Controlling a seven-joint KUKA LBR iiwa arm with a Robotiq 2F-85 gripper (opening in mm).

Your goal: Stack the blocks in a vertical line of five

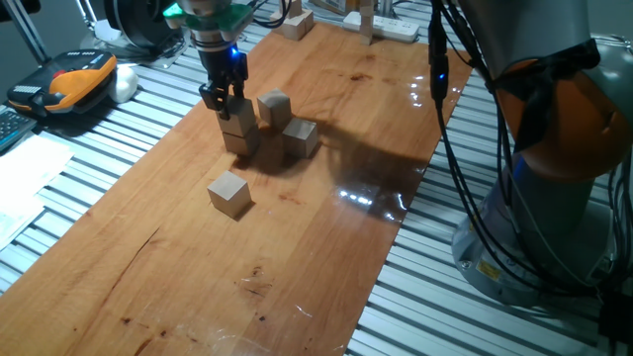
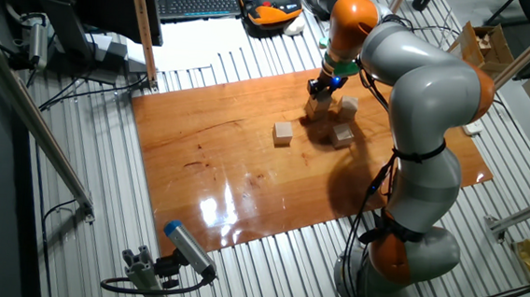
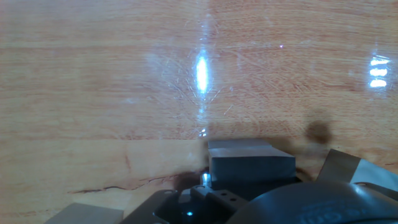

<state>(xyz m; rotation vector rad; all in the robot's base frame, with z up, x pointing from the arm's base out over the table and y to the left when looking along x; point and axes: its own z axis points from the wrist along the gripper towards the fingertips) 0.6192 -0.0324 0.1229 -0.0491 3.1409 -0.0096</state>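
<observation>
Five light-tan wooden blocks are on the wooden board (image 1: 297, 257). Two form a short stack: a lower block (image 1: 240, 141) with an upper block (image 1: 241, 119) on it. My gripper (image 1: 225, 99) comes down from above, and its black fingers close on the upper block's sides. Two single blocks (image 1: 274, 107) (image 1: 300, 136) stand just right of the stack. One block (image 1: 229, 193) lies alone nearer the front. In the other fixed view the gripper (image 2: 323, 85) is over the stack (image 2: 318, 107). The hand view shows the held block (image 3: 251, 160), shadowed grey, close to the hand.
A white power strip (image 1: 388, 27) and a small box (image 1: 296, 22) lie at the board's far end. An orange and black pendant (image 1: 69, 81) sits on the slatted table to the left. The robot base (image 1: 554, 198) and its cables stand on the right.
</observation>
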